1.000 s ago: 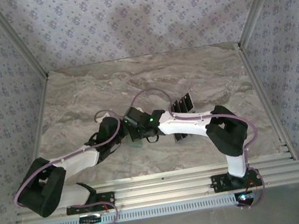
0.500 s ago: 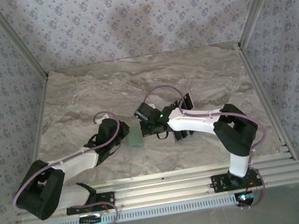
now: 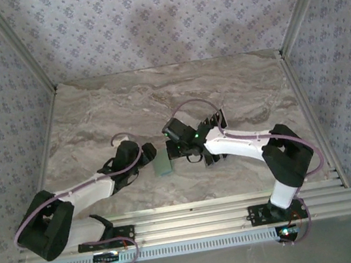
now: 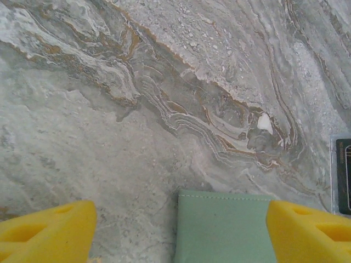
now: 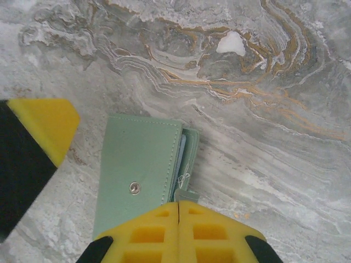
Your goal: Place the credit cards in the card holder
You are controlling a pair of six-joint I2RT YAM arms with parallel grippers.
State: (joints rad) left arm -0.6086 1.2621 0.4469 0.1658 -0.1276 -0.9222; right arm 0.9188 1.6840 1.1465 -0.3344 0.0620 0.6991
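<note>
Sage-green and flat, the card holder (image 3: pixel 162 166) shows against the marble table (image 3: pixel 93 111) just below the middle of the overhead frame, between the two wrists. The left gripper (image 4: pixel 178 219) is released. Its yellow fingers (image 4: pixel 46 230) sit in the lower corners of its own view, with the card holder (image 4: pixel 225 227) between them and a clear gap on the left side.

The right gripper (image 5: pixel 178 208) is clenched at the bottom edge of its view. It sits over the lower edge of the card holder (image 5: pixel 140 170); whether it touches I cannot tell. A snap stud (image 5: pixel 134 188) shows on the flap, and pale edges peek out along the right side.

Dark cards (image 3: pixel 218 119) lie in a row by the right arm (image 3: pixel 244 146), partly hidden by it. One card (image 4: pixel 344 175) shows at the right edge of the left wrist view.
</note>
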